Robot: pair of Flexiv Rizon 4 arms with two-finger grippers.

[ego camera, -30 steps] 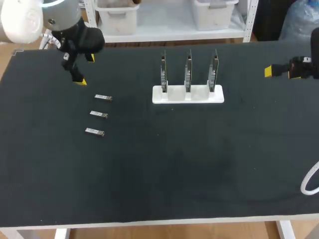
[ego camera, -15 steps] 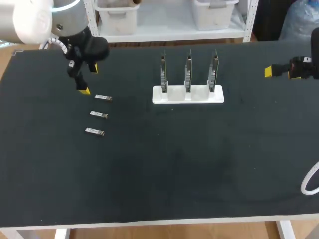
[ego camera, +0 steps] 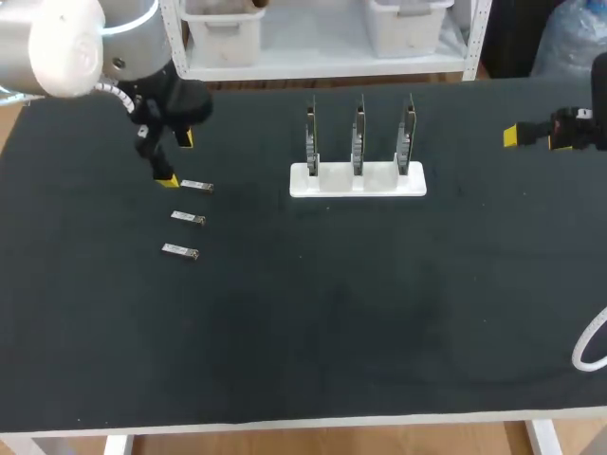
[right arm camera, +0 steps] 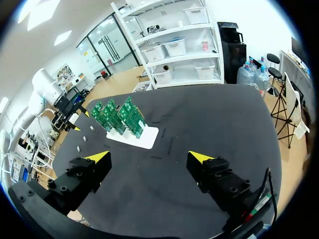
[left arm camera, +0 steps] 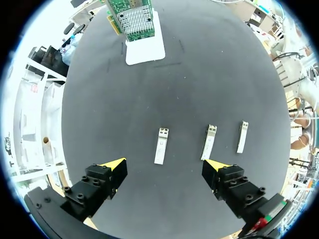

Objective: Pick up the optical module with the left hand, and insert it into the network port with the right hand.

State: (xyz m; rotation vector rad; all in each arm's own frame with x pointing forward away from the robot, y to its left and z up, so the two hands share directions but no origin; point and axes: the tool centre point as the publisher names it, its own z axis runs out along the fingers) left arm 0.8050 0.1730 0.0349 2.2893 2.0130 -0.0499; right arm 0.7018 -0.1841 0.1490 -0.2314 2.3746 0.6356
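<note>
Black table (ego camera: 332,313) | left gripper (left arm camera: 164,165) released, hovering over optical module (left arm camera: 161,145) | right gripper (right arm camera: 149,157) released, well apart

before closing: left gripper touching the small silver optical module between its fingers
Apart: left wrist view shows bare table between silver optical module and left gripper fingers.

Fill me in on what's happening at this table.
The left claw hangs open low over the table, at the end one of three optical modules lying in a row; none is gripped yet. The right claw is open and empty off to the side. Three circuit boards stand upright in a white stand.
</note>
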